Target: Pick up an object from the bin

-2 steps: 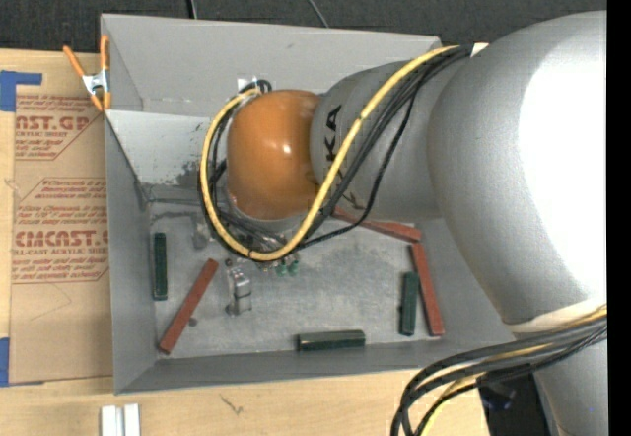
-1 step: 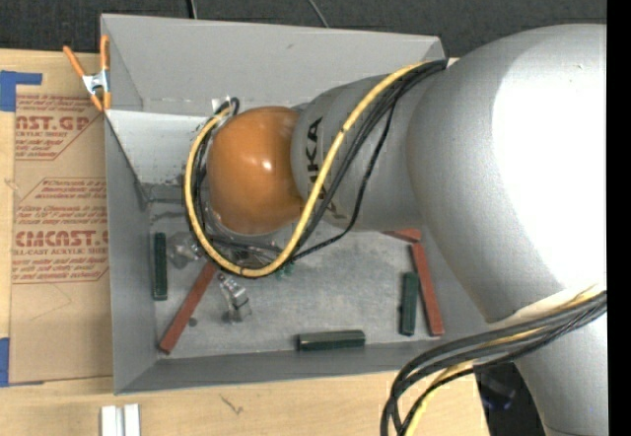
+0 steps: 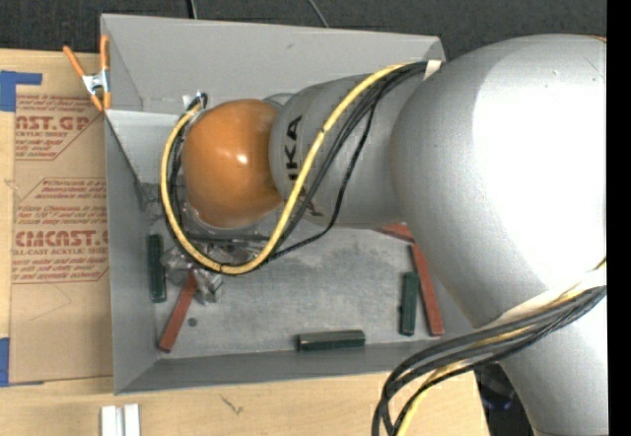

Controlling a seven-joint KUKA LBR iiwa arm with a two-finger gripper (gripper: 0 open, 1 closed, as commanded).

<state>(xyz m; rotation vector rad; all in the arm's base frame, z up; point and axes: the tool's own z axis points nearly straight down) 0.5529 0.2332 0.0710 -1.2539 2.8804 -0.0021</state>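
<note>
My gripper [image 3: 202, 280] is low in the bin's left part, mostly hidden under the arm's wrist. Just below it a reddish-brown stick [image 3: 177, 317] lies slanted, its upper end right at the gripper. To the gripper's left, a dark green marker [image 3: 155, 267] lies along the bin's left wall. I cannot tell whether anything is in the gripper.
Another dark green marker [image 3: 330, 340] lies flat near the front wall. At the right, a third dark green marker [image 3: 406, 304] lies beside a long red stick [image 3: 428, 292]. The big arm covers the bin's middle and right.
</note>
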